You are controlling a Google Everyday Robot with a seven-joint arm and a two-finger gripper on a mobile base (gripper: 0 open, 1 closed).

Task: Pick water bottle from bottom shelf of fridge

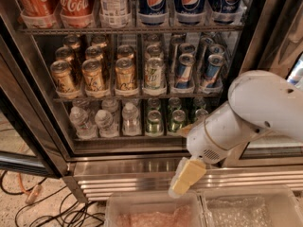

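Note:
Several small clear water bottles with white caps stand at the left of the bottom shelf (124, 139): one far left (80, 123), one beside it (105, 124), one more to the right (130, 120). The fridge (118, 166) has its door open and a dark interior. My gripper (184, 177), yellowish at its tip, hangs from the white arm (255, 109). It is in front of the steel base grille, below the shelf and to the right of the bottles, and holds nothing.
Green cans (154, 123) fill the right lanes of the bottom shelf. Gold cans (93, 75) and blue cans stand on the rack above, cola and Pepsi cans on top. Clear bins (151, 213) lie below the gripper. Cables (33, 207) lie on the floor at left.

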